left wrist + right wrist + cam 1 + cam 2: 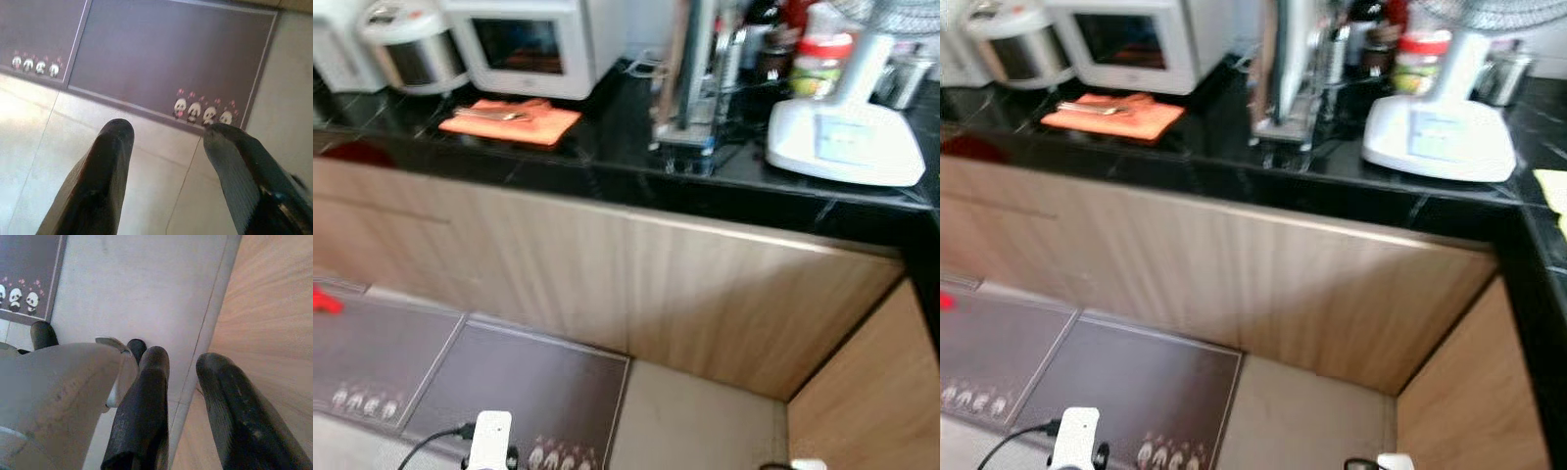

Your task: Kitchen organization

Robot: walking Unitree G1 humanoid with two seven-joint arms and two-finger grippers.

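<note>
Orange cloth [512,120]: on black counter [607,162], before white microwave [529,44]. My left gripper [166,142] and right gripper [188,367] hang spread, empty, over floor. I'd close on the counter squarely before raising either arm.

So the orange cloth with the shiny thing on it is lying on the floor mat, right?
Not quite. The orange cloth with the shiny thing on it lies on the black countertop, in front of the white microwave, as the left eye view shows. The floor mat is down below, in front of the cabinets.

Home kitchen: countertop [607,162], microwave [524,44].
</note>
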